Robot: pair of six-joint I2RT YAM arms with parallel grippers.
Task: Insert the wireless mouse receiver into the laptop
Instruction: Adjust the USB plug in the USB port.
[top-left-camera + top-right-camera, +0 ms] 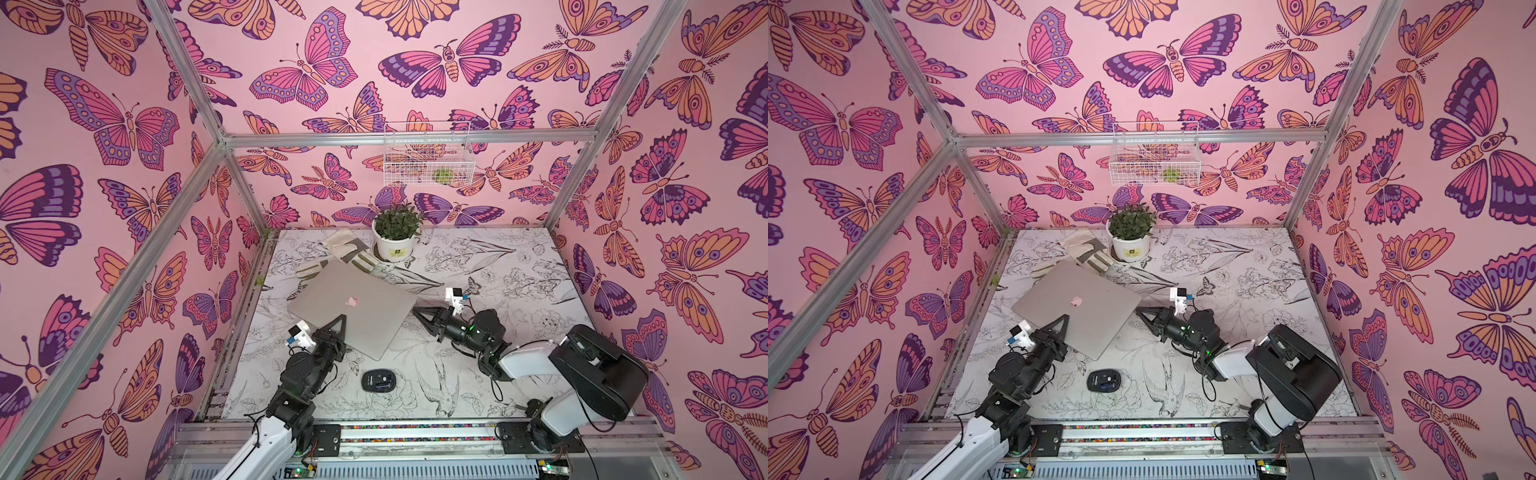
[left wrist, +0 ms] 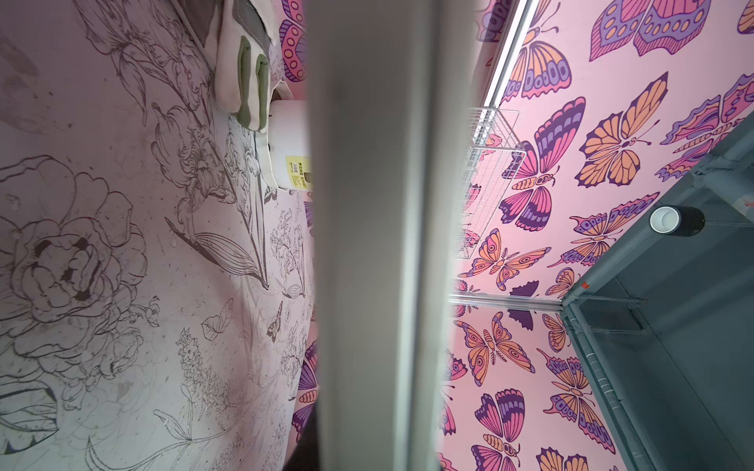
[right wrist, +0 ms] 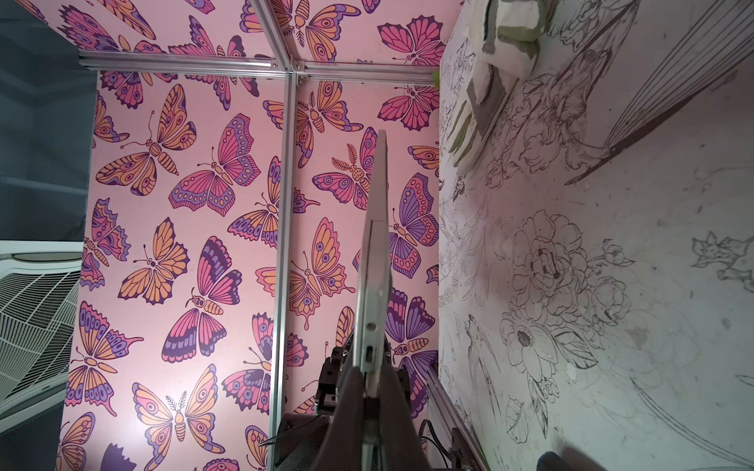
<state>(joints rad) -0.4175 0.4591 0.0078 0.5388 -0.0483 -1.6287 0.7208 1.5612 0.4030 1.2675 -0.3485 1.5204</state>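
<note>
Mid-frame, left claw (image 1: 341,319) and right claw (image 1: 415,311) each pinch the laptop (image 1: 365,320) by an edge; best shifted in unison, without twisting.

White table (image 1: 519,299), black line drawings of flowers and birds all over. White pot (image 1: 394,248) with green plant (image 1: 397,222) stands at back edge, upper middle of frame. Pale gloves (image 1: 348,250) lie just left of pot. Grey laptop (image 1: 353,309) in middle, back corner over gloves; cannot tell if flat on table. Black mouse (image 1: 378,381) lower down, apart from laptop.
</note>
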